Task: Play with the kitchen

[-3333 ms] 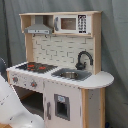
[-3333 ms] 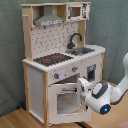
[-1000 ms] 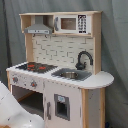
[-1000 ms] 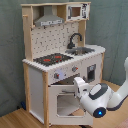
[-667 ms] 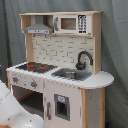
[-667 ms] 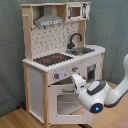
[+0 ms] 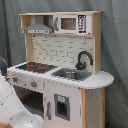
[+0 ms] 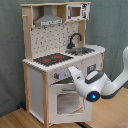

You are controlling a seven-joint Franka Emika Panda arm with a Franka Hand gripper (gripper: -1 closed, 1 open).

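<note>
The kitchen point(image 7: 62, 70) stands against a grey curtain point(image 7: 114, 45) in both exterior views, white and pale wood, with the black-red stovetop point(image 8: 54, 58) beside the sink point(image 8: 82, 50) and its black faucet point(image 8: 75, 39). Above the stovetop sits the grey hood point(image 8: 49, 20), with the microwave point(image 8: 76, 11) next to it. The white arm point(image 8: 100, 85) reaches in front of the windowed oven door point(image 8: 64, 101), just below the knobs point(image 8: 60, 75). I cannot tell whether the gripper point(image 8: 74, 75) is released or clenched.

In the second exterior view, the arm point(image 8: 95, 85) stands before the kitchen point(image 8: 60, 60), apparently level with its oven door point(image 8: 65, 102).
</note>
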